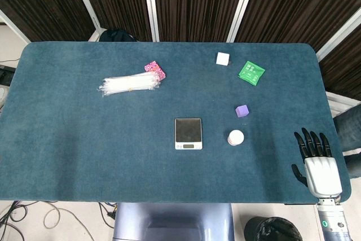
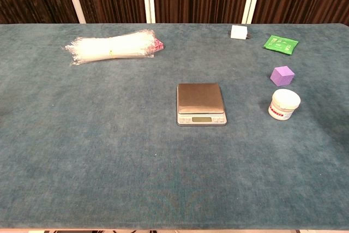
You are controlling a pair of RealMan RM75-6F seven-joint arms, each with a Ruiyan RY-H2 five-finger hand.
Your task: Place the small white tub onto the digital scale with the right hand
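Observation:
The small white tub [image 1: 236, 137] [image 2: 283, 105] stands upright on the blue table, a short way right of the digital scale [image 1: 188, 133] [image 2: 200, 103]. The scale's steel plate is bare. My right hand [image 1: 317, 162] lies flat near the table's front right corner, fingers stretched and spread, holding nothing, well right of the tub. It does not show in the chest view. My left hand is not in either view.
A purple cube [image 1: 242, 110] [image 2: 282, 75] sits just behind the tub. Further back lie a green packet [image 1: 251, 73] [image 2: 281, 43] and a white block [image 1: 223, 58] [image 2: 238, 31]. A bundle of clear plastic [image 1: 131, 83] [image 2: 112, 48] with a pink packet [image 1: 154, 70] lies back left.

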